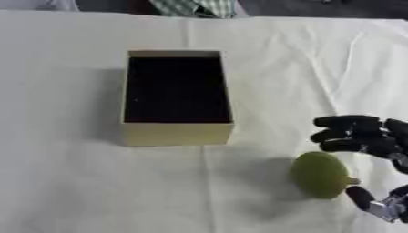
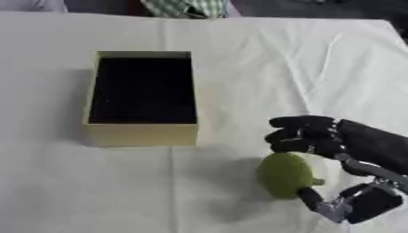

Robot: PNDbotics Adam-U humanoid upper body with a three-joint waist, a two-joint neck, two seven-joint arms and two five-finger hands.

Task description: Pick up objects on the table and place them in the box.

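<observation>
An open tan box (image 1: 177, 133) with a dark inside stands on the white cloth, left of the middle. A round green fruit (image 2: 283, 175) with a short stem lies to the box's lower right. My right hand (image 2: 359, 143) comes in from the right edge. Its black fingers (image 2: 301, 134) stretch out above the fruit's far side, and its thumb (image 2: 312, 198) sits against the near side by the stem. The fruit lies between them on the cloth, not grasped. My left hand shows in no view.
A white cloth (image 1: 72, 182) with soft creases covers the table. At the far edge a checked piece of fabric (image 1: 195, 7) shows above the box. The box's inside looks dark, with nothing visible in it.
</observation>
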